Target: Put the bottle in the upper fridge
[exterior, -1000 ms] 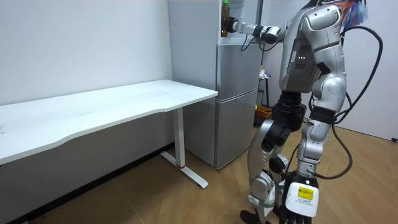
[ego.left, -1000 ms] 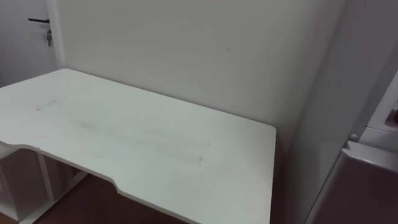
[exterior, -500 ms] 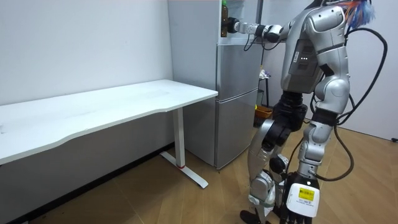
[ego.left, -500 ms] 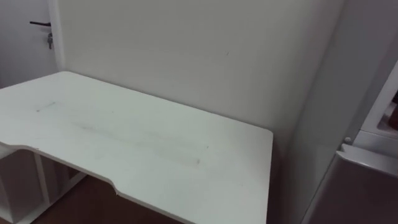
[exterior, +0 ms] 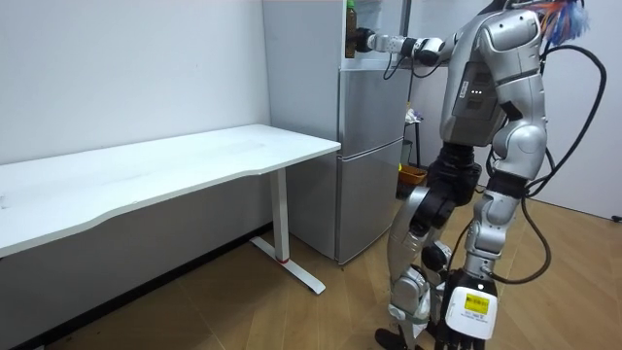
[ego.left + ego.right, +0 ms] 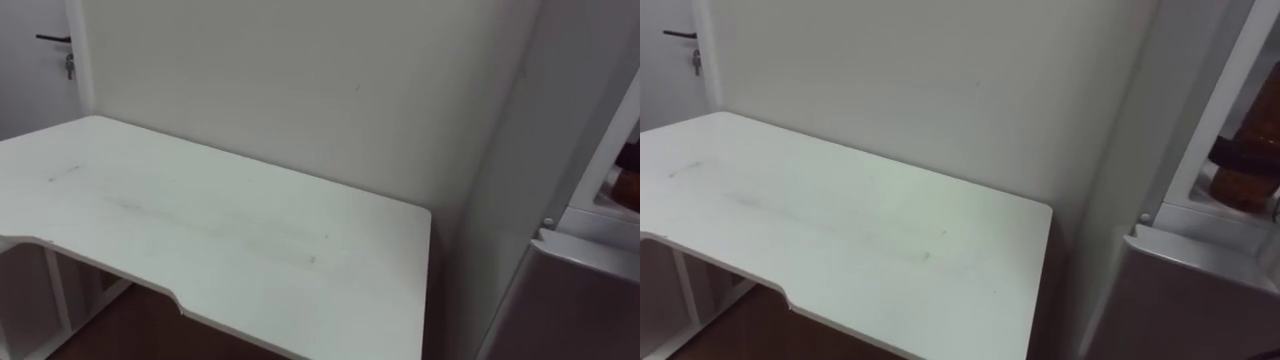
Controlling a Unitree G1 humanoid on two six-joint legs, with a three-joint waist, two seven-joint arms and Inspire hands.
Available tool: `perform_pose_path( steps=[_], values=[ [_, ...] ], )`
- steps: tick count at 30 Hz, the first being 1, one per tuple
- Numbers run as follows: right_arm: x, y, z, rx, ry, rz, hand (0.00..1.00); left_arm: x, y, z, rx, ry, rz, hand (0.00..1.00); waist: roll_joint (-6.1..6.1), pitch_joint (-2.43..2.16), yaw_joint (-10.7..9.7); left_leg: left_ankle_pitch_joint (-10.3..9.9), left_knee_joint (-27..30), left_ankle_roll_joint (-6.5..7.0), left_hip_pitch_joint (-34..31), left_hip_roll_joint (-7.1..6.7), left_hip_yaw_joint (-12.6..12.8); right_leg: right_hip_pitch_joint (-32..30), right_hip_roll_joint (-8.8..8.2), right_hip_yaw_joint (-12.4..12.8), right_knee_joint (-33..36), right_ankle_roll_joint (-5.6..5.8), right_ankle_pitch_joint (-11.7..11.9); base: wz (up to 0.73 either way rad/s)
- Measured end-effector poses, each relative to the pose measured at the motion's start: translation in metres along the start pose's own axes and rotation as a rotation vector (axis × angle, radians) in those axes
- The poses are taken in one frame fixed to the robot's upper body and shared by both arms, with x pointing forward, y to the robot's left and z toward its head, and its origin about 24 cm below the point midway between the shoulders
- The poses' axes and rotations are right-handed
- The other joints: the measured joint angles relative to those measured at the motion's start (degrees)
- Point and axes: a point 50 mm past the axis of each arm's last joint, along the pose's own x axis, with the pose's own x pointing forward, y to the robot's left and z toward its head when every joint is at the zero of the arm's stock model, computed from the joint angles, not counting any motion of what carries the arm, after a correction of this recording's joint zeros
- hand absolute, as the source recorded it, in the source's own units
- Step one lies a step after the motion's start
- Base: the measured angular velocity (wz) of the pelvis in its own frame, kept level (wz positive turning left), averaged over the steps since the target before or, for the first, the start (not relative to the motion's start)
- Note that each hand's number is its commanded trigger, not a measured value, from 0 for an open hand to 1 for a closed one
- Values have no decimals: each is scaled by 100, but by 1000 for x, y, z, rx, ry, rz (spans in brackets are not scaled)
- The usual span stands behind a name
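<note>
Bottle released, right hand (image 5: pixel 362 41) hovers at upper fridge (image 5: pixel 311 39).

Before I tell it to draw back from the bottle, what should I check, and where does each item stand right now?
1. Upper fridge open: ok, its opening shows at the right edge of the right eye view.
2. Bottle released by the right hand: ok.
3. Bottle upright, green cap on top: ok in the room view.
4. Bottle inside the opening: looks ok in the right eye view.
5. Bottle's base set down and supported: cannot tell.
6. Lower door shut, out of the arm's way: ok.
</note>
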Motion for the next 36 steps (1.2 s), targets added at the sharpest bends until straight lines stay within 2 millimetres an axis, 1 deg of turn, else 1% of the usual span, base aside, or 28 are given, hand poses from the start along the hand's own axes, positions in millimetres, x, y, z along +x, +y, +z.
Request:
perform_pose_path(
  steps=[5, 6, 8, 10, 14, 15, 16, 18, 21, 22, 23, 25, 26, 28, 32, 33, 36],
  values=[
    [0, -1, 0, 2, -4, -23, 0, 0, 0, 4, -35, -15, 21, 0, -10, 7, -16, 0, -10, -1, -1, 0, 14, -2, -11, 2, -10, -2, -3, 0],
    [0, -1, 1, 3, -7, -31, 0, 0, 0, 4, -35, -14, 22, 0, -20, 13, -21, 0, -10, -1, -3, -2, 23, -3, -11, 9, -22, -9, -8, 0],
    [-1, -1, 3, -11, -21, -41, 0, 0, 0, 4, -36, -14, 27, 0, -55, 6, -55, 2, -13, -2, -27, -5, 23, -8, -18, 11, -83, -25, -9, 0],
    [-3, 2, 9, -52, -69, -63, 0, 0, -1, 5, -32, -15, 35, 0, -100, -15, -105, 1, -14, -3, -30, -4, 23, -18, -22, -4, -91, -24, -14, 2],
    [-9, 11, 23, -67, -149, -66, 0, -1, -6, 3, -17, -9, 19, 0, -108, -21, -169, 2, -43, -3, -8, 7, 65, -22, -21, 16, -90, -24, -15, -4],
    [-11, 14, 28, -68, -179, -61, 0, -1, -8, 3, -18, -9, 16, 0, -104, -19, -225, 1, -49, -3, -11, 11, 67, -35, -21, 20, -89, -24, -14, 0],
    [-15, 18, 34, -62, -211, -45, 0, -1, -9, 3, -19, -10, 14, 0, -87, -16, -279, 1, -56, -4, -14, 13, 68, -44, -21, 19, -87, -24, -14, 0],
    [-22, 21, 40, -73, -268, -21, 0, -1, -9, 5, -21, -16, 13, 0, -60, -18, -327, 0, -79, -5, -11, 16, 73, -50, -24, 11, -80, -24, -13, -2],
    [-32, 23, 39, -70, -306, 21, 0, -1, -9, 7, -44, -17, 10, 0, -17, -44, -343, 1, -160, -6, 57, 21, 127, -19, -33, 22, -80, -22, -13, -8],
    [-33, 23, 39, -71, -310, 29, 0, 0, -10, 8, -51, -16, 8, 0, -5, -43, -355, 1, -184, -7, 97, 26, 155, 3, -34, 34, -80, -22, -12, -16],
    [-35, 24, 38, -68, -315, 38, 0, 0, -11, 11, -59, -23, 4, 0, 21, -29, -363, 1, -226, -6, 156, 27, 186, 27, -38, 57, -83, -21, -12, -17],
    [-38, 27, 38, -59, -321, 56, 0, 0, -15, 16, -53, -39, -9, 0, 69, -28, -377, 1, -267, -5, 235, 28, 231, 63, -40, 133, -83, -20, -12, -15],
    [-38, 27, 38, -58, -322, 59, 0, 0, -16, 17, -57, -40, -12, 0, 78, -21, -384, 1, -287, -5, 263, 28, 246, 76, -40, 157, -82, -20, -12, -13],
    [-39, 28, 37, -51, -329, 71, 0, 0, -18, 18, -66, -41, -18, 0, 87, -23, -437, -1, -314, -3, 308, 31, 279, 91, -43, 164, -82, -19, -13, -9],
    [-44, 30, 43, -26, -358, 88, 0, 0, -19, 19, -90, -34, -26, 0, 106, -32, -471, -4, -320, 0, 308, 47, 350, 44, -45, 179, -80, -20, -10, -11],
    [-46, 28, 46, -5, -371, 90, 0, 0, -19, 18, -92, -33, -27, 0, 113, -49, -497, -4, -320, 0, 306, 46, 355, -2, -44, 198, -80, -18, -7, -5],
    [-59, 26, 55, 64, -440, 96, 0, -1, -21, 13, -97, -17, -28, 0, 171, -39, -495, -3, -357, 2, 351, 51, 406, -3, -26, 321, -82, -14, 1, -10]
  ],
)
